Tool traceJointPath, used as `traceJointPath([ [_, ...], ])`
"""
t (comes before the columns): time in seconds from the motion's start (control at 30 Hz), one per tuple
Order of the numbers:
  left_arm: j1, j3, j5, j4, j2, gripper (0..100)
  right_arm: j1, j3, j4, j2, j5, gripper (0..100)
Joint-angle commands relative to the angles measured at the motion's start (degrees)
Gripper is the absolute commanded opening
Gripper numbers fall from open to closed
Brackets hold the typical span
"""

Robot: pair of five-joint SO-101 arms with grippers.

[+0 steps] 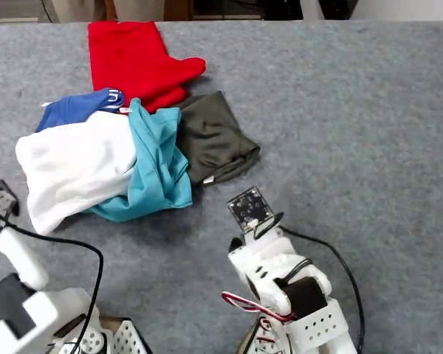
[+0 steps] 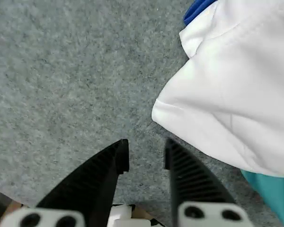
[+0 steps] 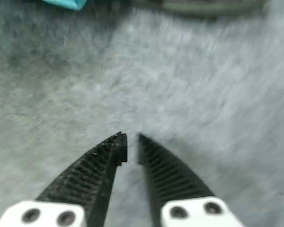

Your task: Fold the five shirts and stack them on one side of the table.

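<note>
Worktop: grey, felt-like cover; five shirts lie loose and unfolded in one heap toward its far left part.

1. Red shirt: farthest back, lying mostly flat, its near corner touching the blue and olive ones.
2. Blue shirt: bunched, largely covered by the white one.
3. White shirt: largest showing piece, at the heap's left, lapping over the teal one.
4. Teal shirt: crumpled in the middle, its edge lying over the olive one.
5. Dark olive shirt: at the heap's right, roughly bundled.

Left hand: fingers parted with a clear gap, gripping nothing, over bare worktop just beside a corner of the white shirt, not touching it.

Right hand: fingers parted by only a narrow slit, gripping nothing, over bare worktop near the front edges of the teal and olive shirts, apart from both.

Right arm: at the near edge, right of the heap.
</note>
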Motion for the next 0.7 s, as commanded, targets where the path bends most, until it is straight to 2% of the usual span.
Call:
traceJointPath([
  [0.0, 5.54, -2.55, 6.24, 0.62, 1.27, 31, 6.11, -1.36, -9.32, -3.47, 6.07, 26.3],
  [0.07, 9.41, -2.46, 7.91, 0.18, 2.77, 30, 7.25, -3.56, -12.48, -3.47, 6.24, 27.3],
  [0.2, 13.54, -2.37, 14.95, -5.98, 8.04, 26, 7.6, -9.98, -11.16, -3.38, 6.51, 21.4],
  [0.3, 14.07, -2.11, 17.23, -11.34, 12.62, 17, 7.6, -11.38, -10.73, -3.38, 6.59, 20.6],
  [0.4, 13.63, -2.02, 17.23, -15.38, 16.31, 1, 7.6, -11.47, -10.73, -3.38, 6.59, 20.3],
  [0.47, 13.36, -1.93, 17.05, -16.97, 17.27, 3, 7.78, -11.82, -10.73, -3.38, 6.59, 20.3],
  [0.67, 14.15, -8.35, 17.05, -7.03, 5.41, 2, 13.85, -17.89, -11.08, 1.27, 8.88, 20.6],
])
